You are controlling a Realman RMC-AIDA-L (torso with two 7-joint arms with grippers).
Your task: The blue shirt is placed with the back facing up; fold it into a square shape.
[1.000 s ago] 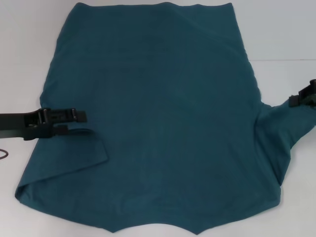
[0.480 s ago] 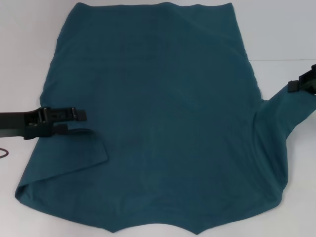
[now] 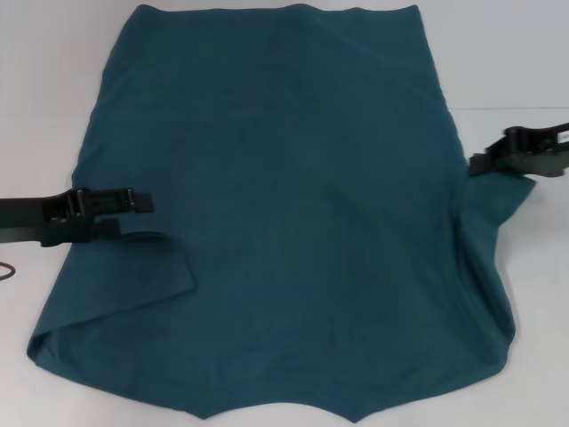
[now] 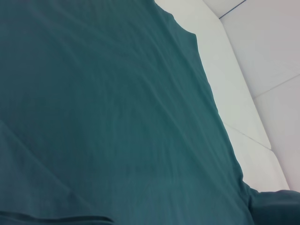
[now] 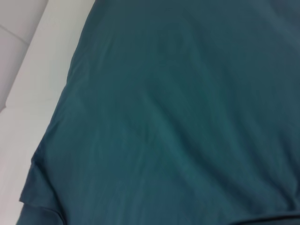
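Lying flat on white desk [image 3: 53, 80]: blue shirt [image 3: 284, 222], left sleeve folded in. Left claw [image 3: 142, 203] over that fold, open. Right claw [image 3: 480, 164] closed on right sleeve, raised.

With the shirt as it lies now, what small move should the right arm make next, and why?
Probably carry the right sleeve further inward over the blue shirt. The right gripper holds that sleeve lifted at the shirt's right edge, not yet laid flat, while the left sleeve already lies folded in beside the left gripper.
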